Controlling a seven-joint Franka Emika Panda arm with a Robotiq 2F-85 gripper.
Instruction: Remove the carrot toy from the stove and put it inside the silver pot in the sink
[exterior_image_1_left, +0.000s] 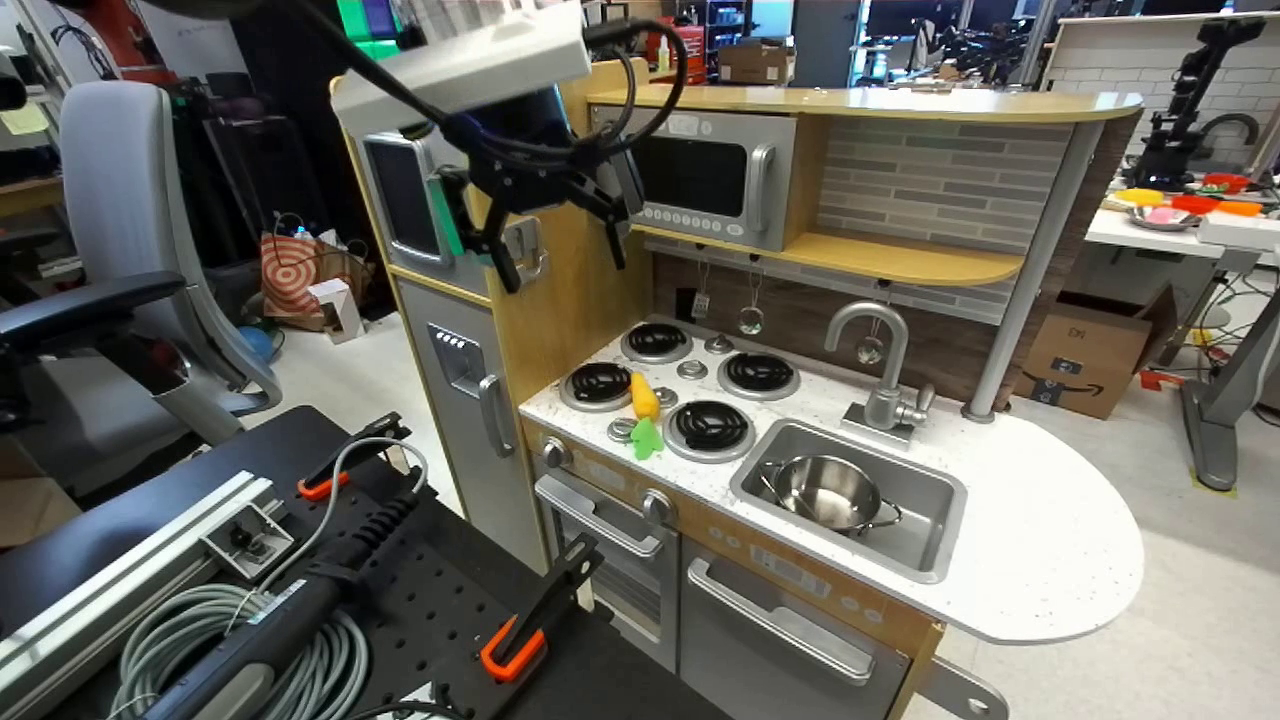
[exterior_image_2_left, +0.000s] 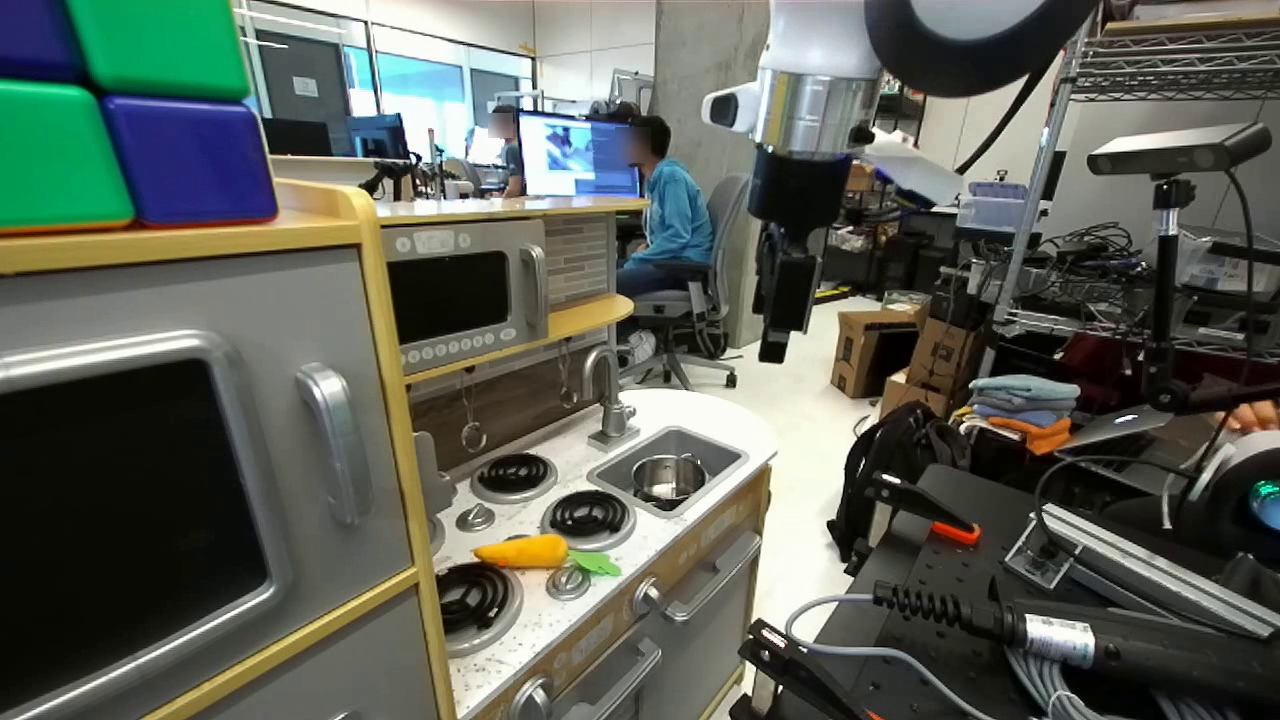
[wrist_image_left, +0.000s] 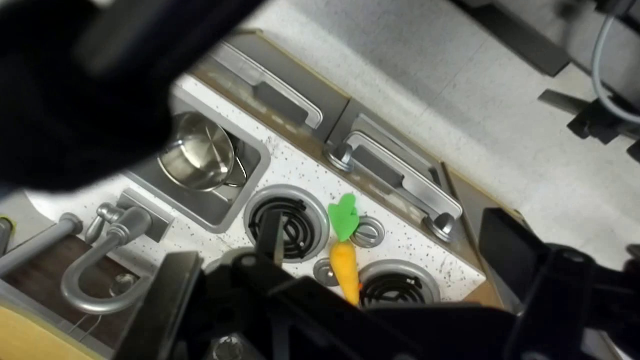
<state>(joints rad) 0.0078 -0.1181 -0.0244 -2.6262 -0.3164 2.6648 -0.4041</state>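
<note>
Currently I have the pincer (exterior_image_1_left: 563, 255) spread wide, high up and well apart from the stove (exterior_image_1_left: 690, 390). The carrot (exterior_image_1_left: 645, 398) lies on it, between the two front burners (exterior_image_1_left: 712, 426), its green leaves (exterior_image_1_left: 646, 438) toward the front of the white surface (exterior_image_1_left: 1050, 530). In both exterior views I see the pot (exterior_image_1_left: 825, 490) inside the sink (exterior_image_1_left: 930, 525), mouth upward, near the tap (exterior_image_1_left: 888, 375).
</note>
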